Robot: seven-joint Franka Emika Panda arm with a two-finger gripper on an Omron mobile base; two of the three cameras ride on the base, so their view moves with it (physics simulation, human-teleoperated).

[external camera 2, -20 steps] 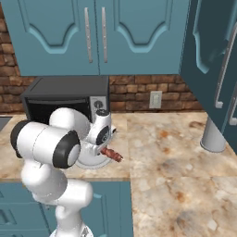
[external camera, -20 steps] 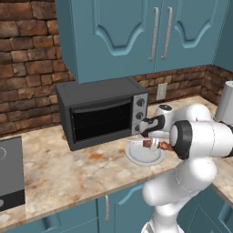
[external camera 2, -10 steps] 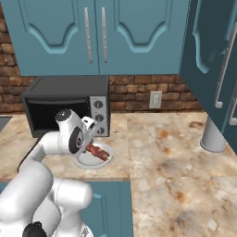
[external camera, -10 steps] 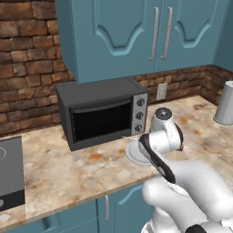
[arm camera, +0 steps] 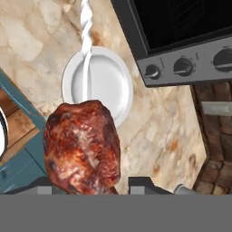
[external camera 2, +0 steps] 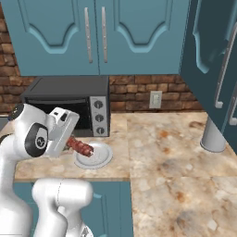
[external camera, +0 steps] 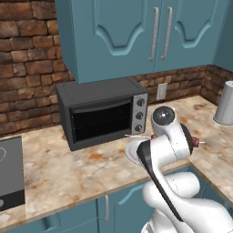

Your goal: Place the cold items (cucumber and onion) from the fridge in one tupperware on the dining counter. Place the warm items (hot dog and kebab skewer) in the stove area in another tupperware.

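Observation:
My gripper (arm camera: pixel 87 186) is shut on the kebab skewer (arm camera: pixel 84 145), a chunk of browned red meat on a pale twisted stick. In the right base view the kebab skewer (external camera 2: pixel 81 147) juts from the hand just above the left rim of a white plate (external camera 2: pixel 96 158). The hand view looks down on that empty plate (arm camera: pixel 110 78) past the meat. From the left base view, the arm hides most of the meat, and the stick's thin ends (external camera: pixel 198 142) poke out on both sides. A dark cooktop corner (external camera: pixel 9 169) of the stove area sits at the far left.
A black toaster oven (external camera: pixel 102 114) stands on the marbled counter against the brick wall, right behind the plate (external camera: pixel 131 153). A grey cylinder (external camera 2: pixel 213 134) stands at the counter's right end. Teal wall cabinets (external camera 2: pixel 95 32) hang overhead.
The arm has folded back toward the base, carrying the kebab skewer from over the plate's middle to its left rim in the right base view. The plate stays put.

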